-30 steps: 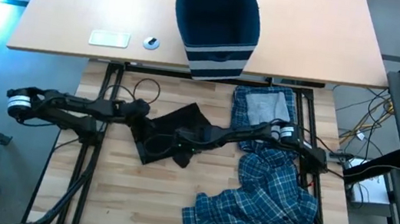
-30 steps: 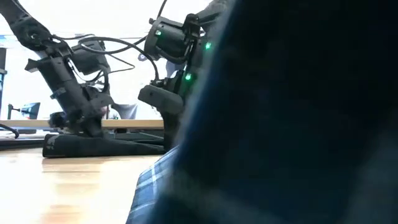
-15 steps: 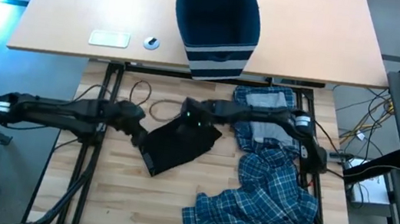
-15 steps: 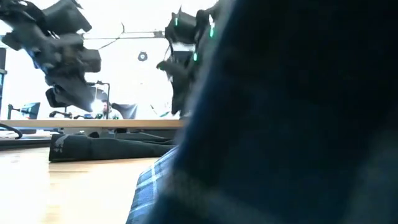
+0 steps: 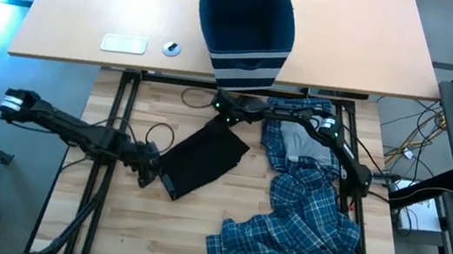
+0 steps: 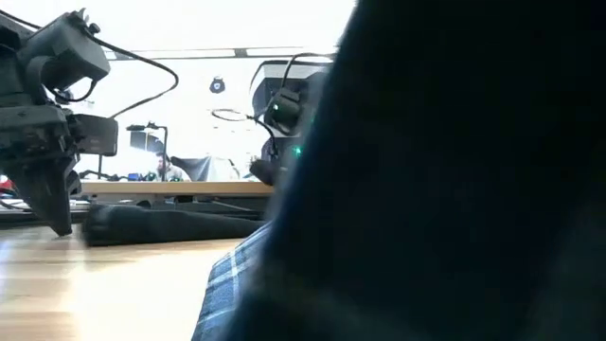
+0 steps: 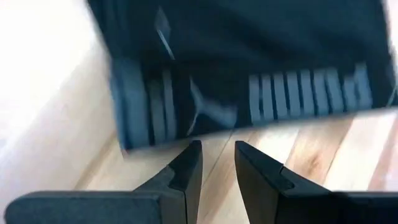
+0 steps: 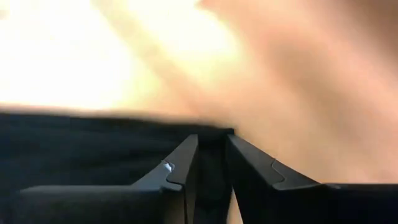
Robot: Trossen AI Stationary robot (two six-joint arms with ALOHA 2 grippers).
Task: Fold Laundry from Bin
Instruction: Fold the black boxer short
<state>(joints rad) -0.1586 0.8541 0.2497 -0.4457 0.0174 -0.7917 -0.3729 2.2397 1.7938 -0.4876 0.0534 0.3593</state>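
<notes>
Lying flat on the pale slatted wooden table (image 5: 142,239), a small black cloth garment (image 5: 203,155) is being presented between the two arms. A pale print is being shown on it in the left wrist view: a logo shape beside a row of upright bars, too blurred for any writing to be read. A small white label is being shown inside the soft navy fabric bin (image 5: 243,66) with pale stripes, which is standing on the tan table beyond; its text is too small to read.

The left gripper (image 5: 148,174) is being held just off the garment's near corner, its fingers (image 7: 186,177) narrowly parted, with only bare wood in the gap. The right gripper (image 5: 220,111) is being held at the garment's far corner, likewise narrowly parted, the cloth's edge being clamped between its tips. Blue-and-white plaid garments (image 5: 301,229) are being left heaped to the right.
</notes>
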